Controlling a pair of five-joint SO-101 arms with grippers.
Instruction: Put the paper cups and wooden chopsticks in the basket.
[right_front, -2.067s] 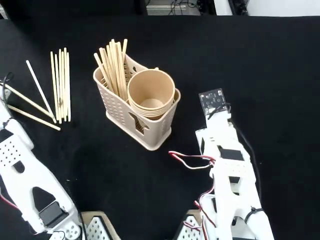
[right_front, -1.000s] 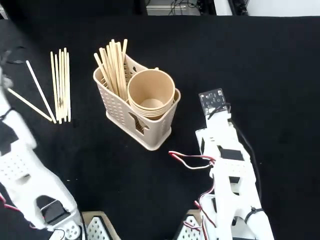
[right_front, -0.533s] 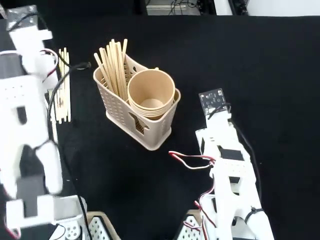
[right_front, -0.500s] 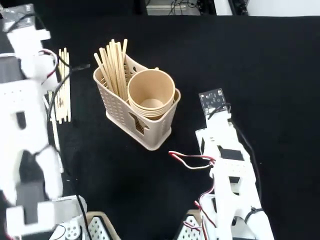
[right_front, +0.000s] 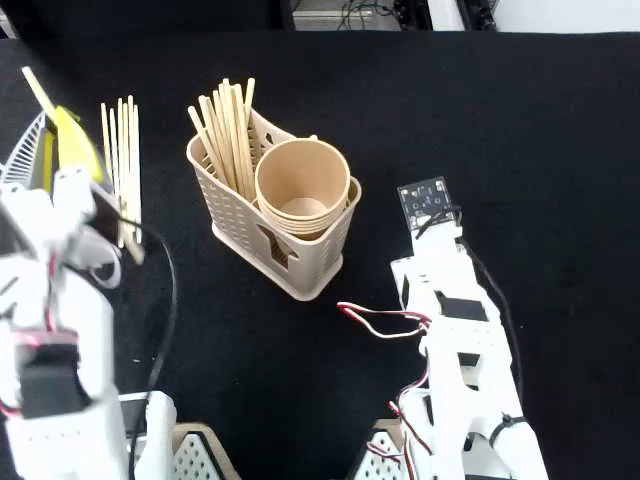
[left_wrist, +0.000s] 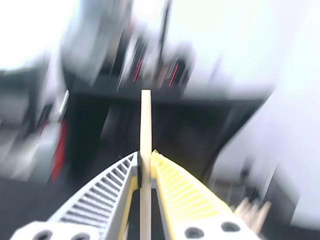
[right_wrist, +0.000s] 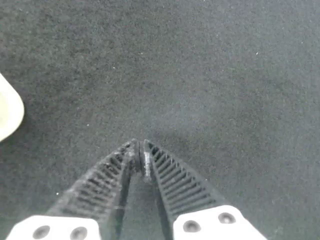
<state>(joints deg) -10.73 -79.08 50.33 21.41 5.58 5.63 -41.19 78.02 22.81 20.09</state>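
While the right tool (right_wrist: 138, 150) has kept still at the near right, its jaws shut on nothing above the black worktop (right_front: 520, 130) just right of the basket (right_front: 300, 270), the left arm has done all the moving. A couple of seconds ago it lay low at the near left edge. Since then it has swung up over the stray sticks. Now the left tool (left_wrist: 145, 156) is raised on the left, clamped on a single chopstick (right_front: 33, 83) that juts past the jaw tips toward the far side. To my eye the pick has come off, and the carry to the basket is what remains for this stick. In the middle the basket stands as before, with the paper cups (right_front: 302, 180) nested in its near-right part and a sheaf of chopsticks (right_front: 228, 120) upright in its far-left part. To its left, loose chopsticks (right_front: 125, 150) lie side by side on the worktop, so there is more to fetch. I can read no brand, label or writing anywhere.
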